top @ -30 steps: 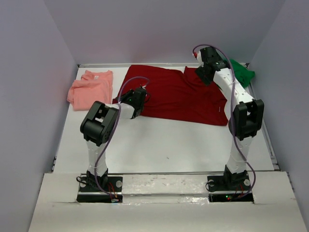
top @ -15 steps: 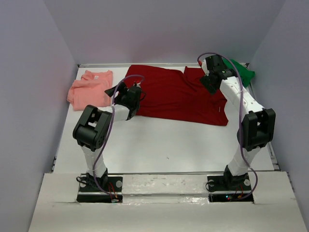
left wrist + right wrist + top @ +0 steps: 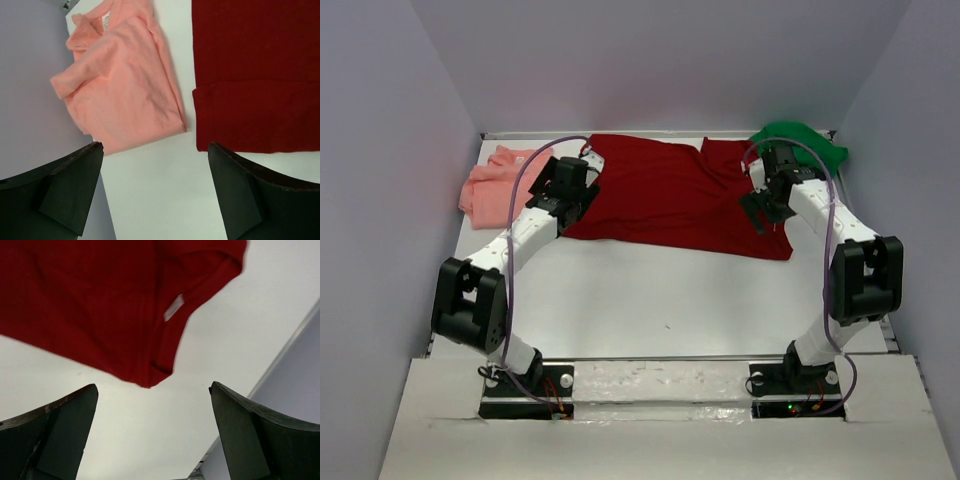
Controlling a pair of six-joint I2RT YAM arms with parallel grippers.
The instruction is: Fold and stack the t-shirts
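Observation:
A dark red t-shirt [image 3: 670, 195] lies spread flat across the back middle of the table. Left of it sits a folded salmon pink t-shirt [image 3: 490, 185], and a bright green t-shirt [image 3: 812, 146] is bunched in the back right corner. My left gripper [image 3: 563, 190] hovers open over the red shirt's left edge. In its wrist view, bare table lies between the pink shirt [image 3: 125, 75] and the red shirt [image 3: 255, 75], and the left gripper [image 3: 155, 147] holds nothing. My right gripper [image 3: 765, 205] hangs open above the red shirt's right end [image 3: 100, 300], also empty [image 3: 154, 387].
Purple walls close in the table on the left, back and right. The table's raised right rim [image 3: 280, 365] runs close to the right gripper. A white label [image 3: 173, 307] shows inside the red shirt's collar.
My left gripper opened and rose above the red shirt's left edge. My right arm drew back from the far right corner, uncovering the green shirt.

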